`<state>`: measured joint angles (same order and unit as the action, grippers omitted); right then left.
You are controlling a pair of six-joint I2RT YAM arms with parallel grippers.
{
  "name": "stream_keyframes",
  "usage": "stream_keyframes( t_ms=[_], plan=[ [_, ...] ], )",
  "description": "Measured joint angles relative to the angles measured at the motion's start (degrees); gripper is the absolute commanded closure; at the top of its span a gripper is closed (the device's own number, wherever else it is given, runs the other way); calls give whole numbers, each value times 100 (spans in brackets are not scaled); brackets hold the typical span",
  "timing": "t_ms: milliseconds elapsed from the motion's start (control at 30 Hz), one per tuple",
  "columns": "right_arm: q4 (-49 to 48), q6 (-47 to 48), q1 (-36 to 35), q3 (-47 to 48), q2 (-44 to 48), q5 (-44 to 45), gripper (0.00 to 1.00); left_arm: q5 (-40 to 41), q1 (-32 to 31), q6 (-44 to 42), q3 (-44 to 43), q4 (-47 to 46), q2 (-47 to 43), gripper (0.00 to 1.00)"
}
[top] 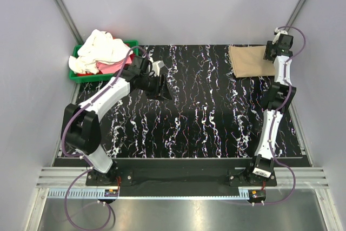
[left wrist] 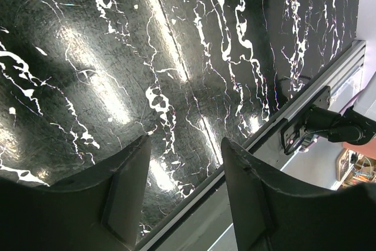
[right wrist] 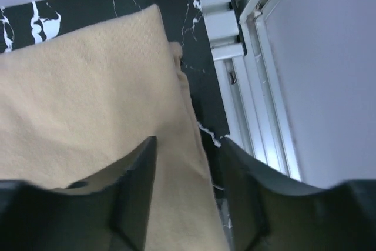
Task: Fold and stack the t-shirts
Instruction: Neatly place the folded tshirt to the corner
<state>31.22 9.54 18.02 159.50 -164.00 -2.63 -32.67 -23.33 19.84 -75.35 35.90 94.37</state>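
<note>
Over the glossy black marbled table [top: 205, 117] the left gripper [top: 161, 87] hangs wide and empty, nearer arm to the crumpled cream shirt [top: 102, 47] and pink shirt [top: 111, 67] heaped in the green bin [top: 75, 74] just beyond-left, while far right the right gripper [right wrist: 188, 145], jaws parted, apparently gripping nothing, hovers over the flat folded tan shirt [right wrist: 88, 92].
</note>
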Motion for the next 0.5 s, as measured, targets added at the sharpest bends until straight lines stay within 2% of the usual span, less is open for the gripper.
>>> stream_keyframes(
  t_ms=[33, 100, 133, 233, 367, 467, 500],
  plan=[
    [-59, -39, 0, -142, 85, -4, 31, 0, -11, -2, 0, 0, 0, 44],
    [-28, -164, 0, -610, 380, -9, 15, 9, -37, -17, 0, -2, -7, 44],
    [-28, -258, 0, -922, 614, -15, 1, 20, -57, -20, 0, 2, -15, 44],
    [153, -544, -2, -1770, 1493, 2, 0, 109, -136, -52, 0, 4, -160, 44],
    [326, -1196, -66, -2953, 3305, 0, 0, 468, -177, -142, 0, -2, -774, 42],
    [479, -1622, -289, -3679, 4835, -282, 0, 817, -170, -205, -4, -20, -1578, 35],
    [592, -1740, -459, -3866, 5351, -369, 0, 896, -162, -212, -13, -39, -1808, 23]
  ],
)
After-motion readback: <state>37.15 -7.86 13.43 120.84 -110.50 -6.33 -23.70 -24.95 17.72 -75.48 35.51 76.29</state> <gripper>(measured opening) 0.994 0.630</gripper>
